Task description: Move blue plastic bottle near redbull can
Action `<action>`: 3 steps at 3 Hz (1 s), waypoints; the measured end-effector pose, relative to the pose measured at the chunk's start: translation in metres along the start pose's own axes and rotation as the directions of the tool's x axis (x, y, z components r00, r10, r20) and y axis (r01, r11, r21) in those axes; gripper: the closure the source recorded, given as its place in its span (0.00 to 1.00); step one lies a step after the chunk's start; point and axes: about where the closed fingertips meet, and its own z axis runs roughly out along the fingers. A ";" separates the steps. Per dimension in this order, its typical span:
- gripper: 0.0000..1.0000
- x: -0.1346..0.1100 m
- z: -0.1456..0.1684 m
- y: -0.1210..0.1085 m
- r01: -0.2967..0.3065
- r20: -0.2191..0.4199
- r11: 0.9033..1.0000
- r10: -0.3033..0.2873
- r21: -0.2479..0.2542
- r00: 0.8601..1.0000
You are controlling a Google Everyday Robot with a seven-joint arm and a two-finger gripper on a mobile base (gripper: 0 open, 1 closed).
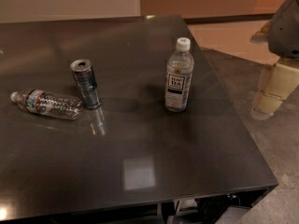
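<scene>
A dark, glossy worktop (140,139) fills most of the view, seen from above at an angle. The blue plastic bottle (178,78) stands upright a little right of the middle. It has a white cap and a white-and-dark label reading "TEA". The redbull can (86,84) stands upright to the left, well apart from that bottle and shorter than it, with its pull-tab top facing up. A crinkled clear bottle (46,104) with a red-and-blue label lies on its side left of the can, cap pointing left. Its base is right at the can's foot, but whether the two touch cannot be told. The robot's hand (272,93) hangs at the right edge of the view, beyond the worktop's right side and over the grey floor (243,83), well apart from the blue plastic bottle. It is cream-coloured beneath a grey housing. Whether it is spread or pressed together cannot be told.
</scene>
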 end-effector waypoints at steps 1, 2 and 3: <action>0.00 -0.015 0.005 -0.014 0.005 0.030 1.000 -0.004 -0.003 1.000; 0.00 -0.038 0.015 -0.026 0.006 0.092 1.000 -0.004 -0.021 0.996; 0.00 -0.062 0.034 -0.030 0.017 0.157 0.999 -0.011 -0.038 0.988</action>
